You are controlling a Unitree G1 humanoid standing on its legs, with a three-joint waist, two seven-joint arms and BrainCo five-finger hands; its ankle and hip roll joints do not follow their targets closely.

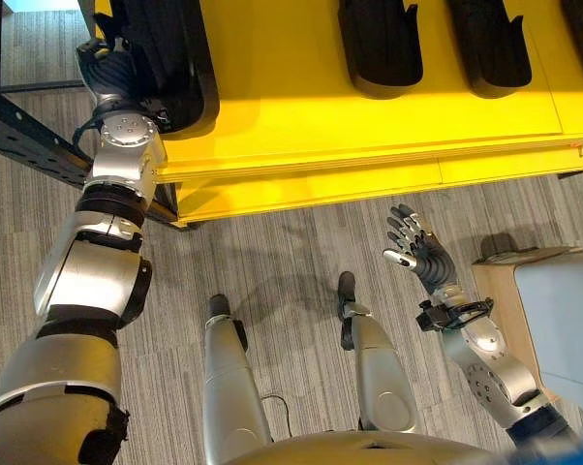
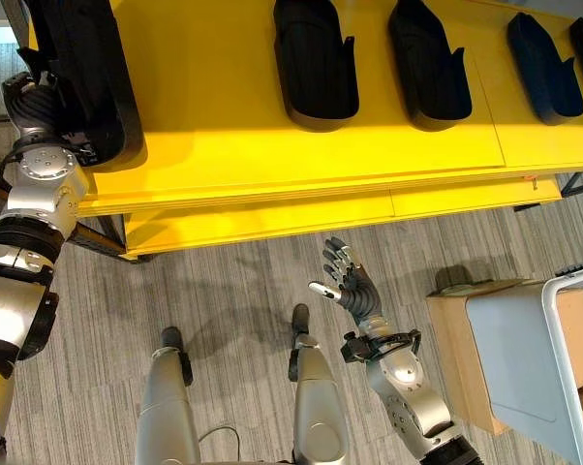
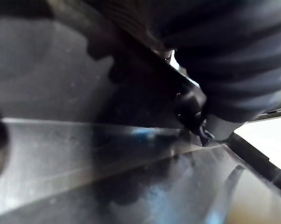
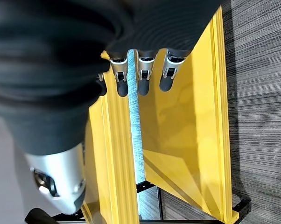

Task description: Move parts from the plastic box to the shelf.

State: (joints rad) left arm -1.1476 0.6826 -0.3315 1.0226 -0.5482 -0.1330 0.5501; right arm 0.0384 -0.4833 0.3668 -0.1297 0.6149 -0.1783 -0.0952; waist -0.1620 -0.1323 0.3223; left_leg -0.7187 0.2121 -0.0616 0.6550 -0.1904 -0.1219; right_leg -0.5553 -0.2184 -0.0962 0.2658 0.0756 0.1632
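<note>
Yellow shelf (image 2: pixel 272 165): broad flat top deck with a lower yellow tier showing beneath its front edge, standing on grey striped carpet (image 2: pixel 233 281).

Black moulded parts on the top deck: one large part (image 2: pixel 78 68) at the end nearest the left hand; a second part (image 2: pixel 316 63) beyond and above the right hand; a third part (image 2: pixel 427 63) just beside the second; two more dark parts (image 2: pixel 543 63) further along past the right hand, well apart from it.

Left hand (image 1: pixel 112 68): raised to the shelf end, its dark ribbed cover against the edge of the large black part. Its fingers are hidden behind that part; whether they grip it cannot be told. The left wrist view shows dark plastic surfaces pressed close to the ribbed cover.

Right hand (image 2: pixel 348 281): held over the carpet in front of the shelf, below its front edge and apart from it. Fingers straight and spread, thumb out to the side, grasping nothing. In the right wrist view the fingertips (image 4: pixel 141 84) point toward the yellow tiers.

Plastic box (image 2: pixel 519 358): pale grey, outboard of the right hand, near the forearm, resting against a brown cardboard carton (image 2: pixel 456 334). Contents cannot be made out.
</note>
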